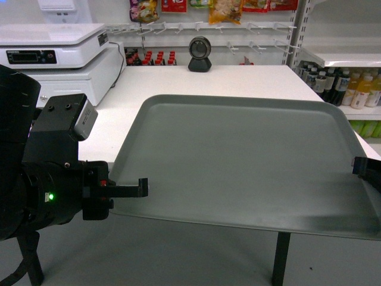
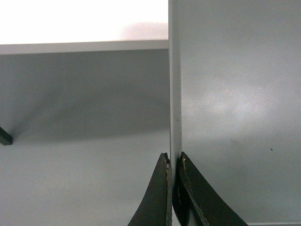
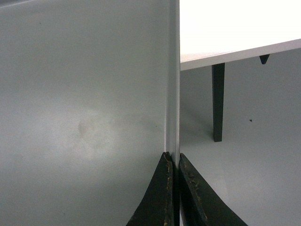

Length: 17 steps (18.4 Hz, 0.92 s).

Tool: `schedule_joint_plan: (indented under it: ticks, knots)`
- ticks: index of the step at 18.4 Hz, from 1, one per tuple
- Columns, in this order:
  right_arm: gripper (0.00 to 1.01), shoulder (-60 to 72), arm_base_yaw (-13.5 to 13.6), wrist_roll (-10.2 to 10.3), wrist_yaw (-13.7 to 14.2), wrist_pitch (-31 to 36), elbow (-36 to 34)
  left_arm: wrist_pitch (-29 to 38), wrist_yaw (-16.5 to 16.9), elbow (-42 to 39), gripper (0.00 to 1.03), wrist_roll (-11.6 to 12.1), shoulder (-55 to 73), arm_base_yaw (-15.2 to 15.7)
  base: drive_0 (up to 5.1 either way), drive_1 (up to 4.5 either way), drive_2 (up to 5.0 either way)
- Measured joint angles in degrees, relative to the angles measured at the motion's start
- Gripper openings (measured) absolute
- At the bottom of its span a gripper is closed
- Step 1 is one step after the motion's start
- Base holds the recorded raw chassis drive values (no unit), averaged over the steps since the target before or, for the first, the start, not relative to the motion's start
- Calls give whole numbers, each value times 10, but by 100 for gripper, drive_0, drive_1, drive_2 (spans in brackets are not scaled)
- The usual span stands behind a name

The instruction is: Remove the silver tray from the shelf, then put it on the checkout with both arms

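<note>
Done: silver tray (image 1: 238,161) off shelf, partly over checkout (image 1: 178,83).
Left gripper (image 2: 173,162): clenched on tray rim.
Right gripper (image 3: 172,157): clenched likewise.
Left: lowering, release.

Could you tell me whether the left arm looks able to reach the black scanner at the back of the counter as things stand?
Probably not. The left end effector is shut on the tray's rim, sharing its weight with the right end effector. The scanner stands far across the counter, beyond the tray.

Head view looks down over the tray (image 1: 238,161); both wrist views hug its rim.
</note>
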Motion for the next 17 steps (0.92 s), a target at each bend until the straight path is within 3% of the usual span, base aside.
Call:
schedule_joint_plan:
  ticks: [17]
  knots:
    - [2,1,0,0,-1,-4,1,-3,0,0,3,0,0,0,-12,421,-446]
